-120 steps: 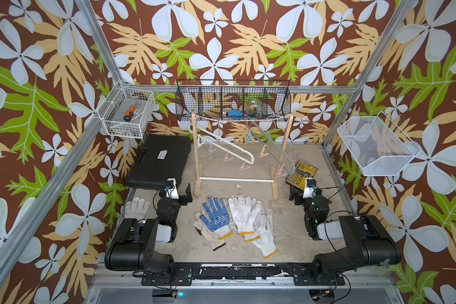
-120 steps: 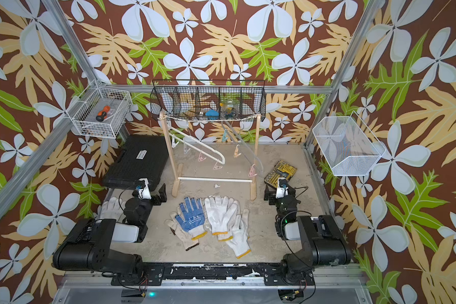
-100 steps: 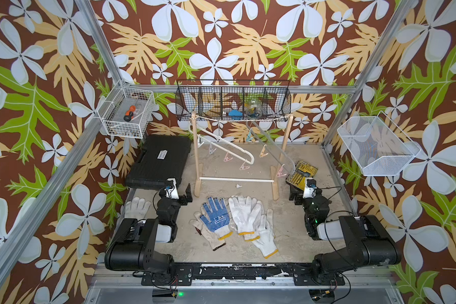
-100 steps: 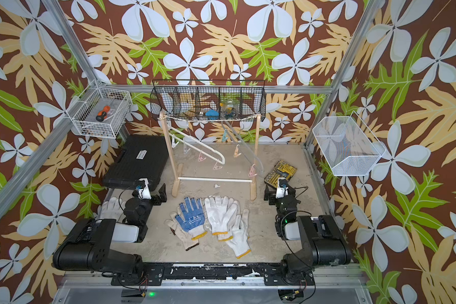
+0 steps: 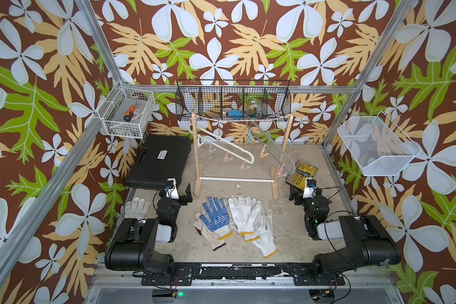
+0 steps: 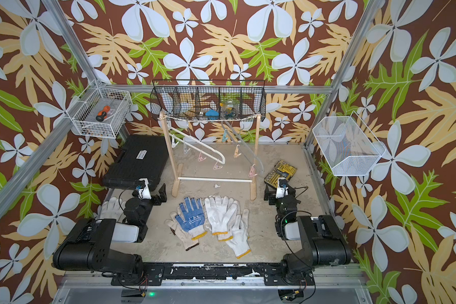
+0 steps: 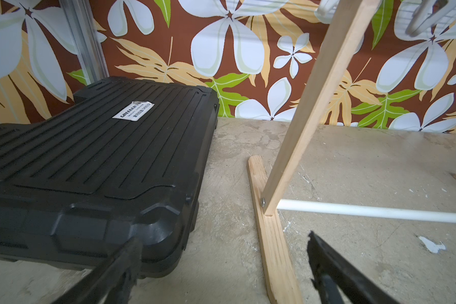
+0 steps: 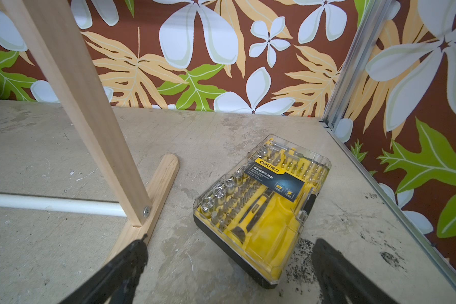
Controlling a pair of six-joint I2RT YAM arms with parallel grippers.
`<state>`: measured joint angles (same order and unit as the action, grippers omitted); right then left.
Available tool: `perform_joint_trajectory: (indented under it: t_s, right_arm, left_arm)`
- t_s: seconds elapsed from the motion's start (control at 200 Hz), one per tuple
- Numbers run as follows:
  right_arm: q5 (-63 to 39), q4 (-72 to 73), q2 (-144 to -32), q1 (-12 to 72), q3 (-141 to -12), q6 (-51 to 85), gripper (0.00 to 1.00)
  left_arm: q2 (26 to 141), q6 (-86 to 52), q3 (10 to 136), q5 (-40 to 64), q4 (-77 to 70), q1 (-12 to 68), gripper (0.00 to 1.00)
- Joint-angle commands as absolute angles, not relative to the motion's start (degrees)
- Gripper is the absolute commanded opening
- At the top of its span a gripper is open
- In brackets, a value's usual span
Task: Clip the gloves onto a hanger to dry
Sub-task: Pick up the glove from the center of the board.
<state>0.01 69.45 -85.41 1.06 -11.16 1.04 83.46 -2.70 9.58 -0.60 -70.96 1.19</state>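
The gloves lie in a heap at the front middle of the table: a blue-dotted glove [image 5: 213, 214] [image 6: 190, 217], white yellow-cuffed gloves [image 5: 244, 214] [image 6: 221, 213], and one nearer the front edge [image 5: 265, 237]. Another white glove [image 5: 137, 208] lies behind my left arm. A white hanger [image 5: 229, 147] and a grey hanger [image 5: 271, 147], both with clips, hang on the wooden rack [image 5: 196, 158]. My left gripper [image 5: 178, 189] [image 7: 223, 240] is open and empty by the rack's left foot. My right gripper [image 5: 302, 188] [image 8: 229, 243] is open and empty by its right foot.
A black tool case [image 5: 159, 160] [image 7: 95, 158] lies at the back left and a yellow bit set [image 5: 302, 171] [image 8: 263, 205] at the right. White wire baskets [image 5: 128, 115] [image 5: 377, 147] hang on the side walls, and a black one [image 5: 233, 101] hangs behind the rack.
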Motion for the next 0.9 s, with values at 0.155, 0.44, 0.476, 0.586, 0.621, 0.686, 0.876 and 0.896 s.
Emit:
perform_joint_trajectory:
  t_s: [0.155, 0.44, 0.476, 0.586, 0.621, 0.686, 0.876, 0.896]
  right_arm:
    - [0.25, 64.54, -78.63, 1.05, -12.44, 0.99, 1.00]
    - [-8.24, 39.27, -56.86, 2.17, -15.76, 4.37, 1.00]
    - [-8.83, 35.38, -53.49, 2.37, -15.91, 4.76, 1.00]
    - [-11.19, 23.14, -43.74, 2.40, -17.27, 5.02, 1.00]
    - [-13.01, 19.01, -41.38, 2.38, -18.37, 5.01, 1.00]
    - [-17.01, 12.21, -38.10, 2.37, -20.63, 4.86, 1.00]
    - [-28.72, -3.23, -35.64, 6.94, -29.15, 1.60, 1.00]
    - [-29.36, -4.28, -35.81, 7.81, -30.07, 1.29, 1.00]
  left_arm:
    - [78.87, -1.49, 9.10, -0.06, -70.75, 1.66, 1.00]
    - [66.97, -3.89, 17.69, -2.69, -43.38, 5.33, 1.00]
    - [65.64, -4.48, 19.47, -2.54, -39.15, 6.08, 1.00]
    - [61.09, -7.69, 23.59, 1.24, -28.59, 6.81, 1.00]
    - [59.98, -7.82, 25.07, 2.79, -25.37, 7.28, 1.00]
    - [58.44, -7.34, 27.60, 6.61, -18.78, 8.48, 1.00]
    - [56.36, 0.45, 34.18, 14.58, 1.69, 15.54, 1.00]
    - [56.14, 1.02, 34.58, 15.35, 3.48, 16.00, 1.00]
